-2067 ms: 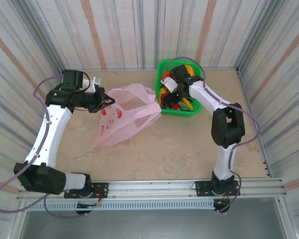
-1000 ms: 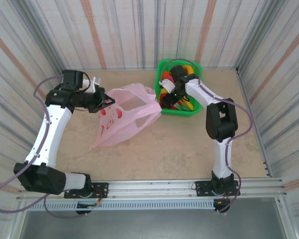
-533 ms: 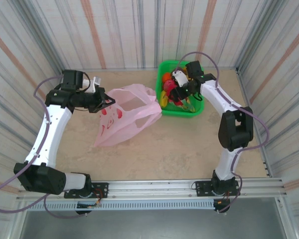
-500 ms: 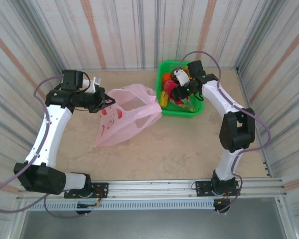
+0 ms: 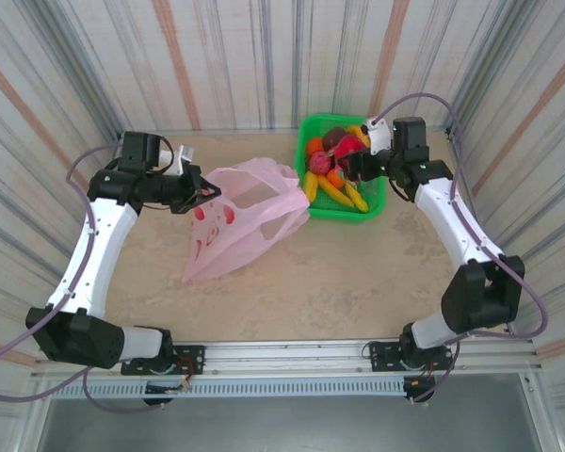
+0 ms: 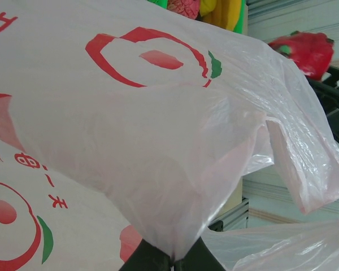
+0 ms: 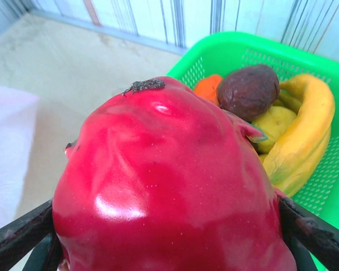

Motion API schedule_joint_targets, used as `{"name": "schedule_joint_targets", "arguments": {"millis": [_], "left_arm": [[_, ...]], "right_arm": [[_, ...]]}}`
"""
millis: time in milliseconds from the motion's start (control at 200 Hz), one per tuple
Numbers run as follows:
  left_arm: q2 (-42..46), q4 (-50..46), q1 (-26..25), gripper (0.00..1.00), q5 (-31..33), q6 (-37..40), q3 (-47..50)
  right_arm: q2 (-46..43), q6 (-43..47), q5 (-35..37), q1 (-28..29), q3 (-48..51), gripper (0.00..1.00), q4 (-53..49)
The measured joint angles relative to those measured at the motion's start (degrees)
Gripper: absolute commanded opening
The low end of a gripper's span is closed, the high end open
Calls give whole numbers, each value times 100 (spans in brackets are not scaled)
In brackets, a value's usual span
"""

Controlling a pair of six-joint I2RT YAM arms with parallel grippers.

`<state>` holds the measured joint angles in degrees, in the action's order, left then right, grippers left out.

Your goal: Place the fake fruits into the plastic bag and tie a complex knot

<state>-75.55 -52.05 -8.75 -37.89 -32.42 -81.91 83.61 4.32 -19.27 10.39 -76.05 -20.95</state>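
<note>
Striped walls point(image 5: 264, 56) box in a beige surface point(image 5: 339, 273). From above, the left fingers point(image 5: 200, 193) pinch the rim of the pink bag point(image 5: 240, 221), which slumps on the surface just beside the green basket point(image 5: 348, 216). The right fingers point(image 5: 356, 168) hold a red fruit point(image 5: 346, 157) over the basket's other fruits point(image 5: 334, 188).

At the left wrist, printed bag film point(image 6: 158, 141) bunches between the closed dark fingertips point(image 6: 152, 261).

At the right wrist, the red fruit point(image 7: 169, 186) sits clamped between widely spread fingers point(image 7: 22, 231). A banana point(image 7: 305, 130) and a maroon piece point(image 7: 248, 90) lie in the basket behind.
</note>
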Motion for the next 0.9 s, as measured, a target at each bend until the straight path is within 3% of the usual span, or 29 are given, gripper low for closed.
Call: {"name": "schedule_joint_targets", "arguments": {"millis": [250,411,666,897], "left_arm": [[-7,105,-74,0,0,-48,7],[-20,120,-74,0,2,-68,7],[-20,120,-90,0,4,-85,9],[-20,118,-151,0,-2,-81,9]], "right_arm": [[-1720,-592,-435,31,1021,44,166],[-2527,-782,-654,393,1543,43,76],[-2680,-863,-671,1502,2236,43,42],[-2037,-866,-739,2212,2157,42,315]]}}
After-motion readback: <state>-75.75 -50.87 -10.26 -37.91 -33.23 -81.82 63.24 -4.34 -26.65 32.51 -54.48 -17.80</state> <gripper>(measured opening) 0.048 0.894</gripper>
